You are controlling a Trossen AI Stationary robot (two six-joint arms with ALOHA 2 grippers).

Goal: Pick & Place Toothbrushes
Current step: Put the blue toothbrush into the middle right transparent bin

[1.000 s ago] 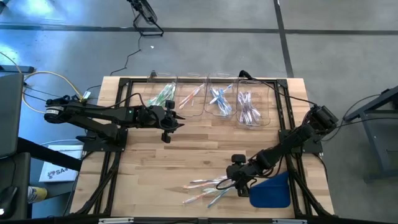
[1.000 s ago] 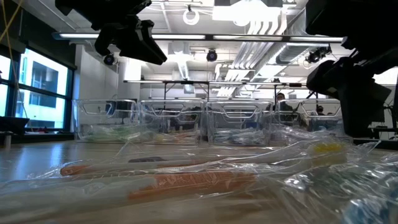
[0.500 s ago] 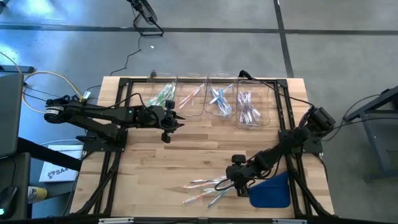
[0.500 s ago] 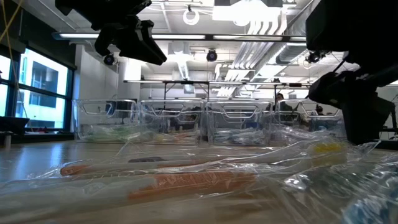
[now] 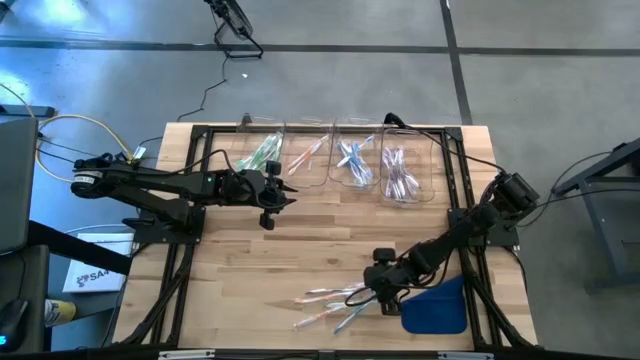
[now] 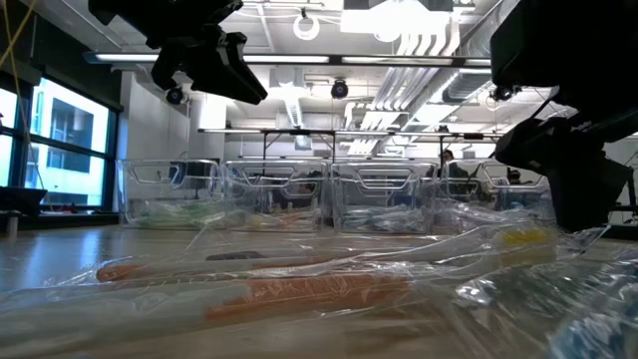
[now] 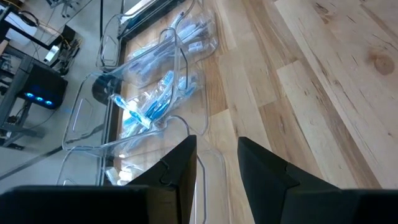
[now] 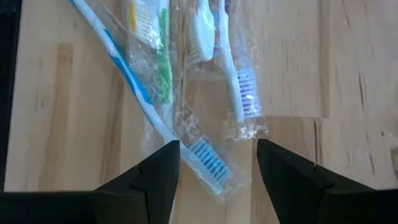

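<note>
A wooden table (image 5: 250, 260) is being viewed over grey floor. Wrapped toothbrushes (image 5: 335, 305) are lying near the front edge, beside a blue cloth (image 5: 437, 308); others are being held in four clear bins (image 5: 340, 155) at the back. The right gripper (image 5: 378, 293), jaws apart, is being held over the pile; the left gripper (image 5: 285, 190), jaws partly apart and empty, is being held near the bins.

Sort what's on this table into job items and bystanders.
Job items:
- loose plastic-wrapped toothbrushes
- four clear plastic sorting bins holding toothbrushes
- open right gripper over the loose pile
- empty left gripper near the bins

Bystanders:
- flat blue cloth-like piece
- black table frame
</note>
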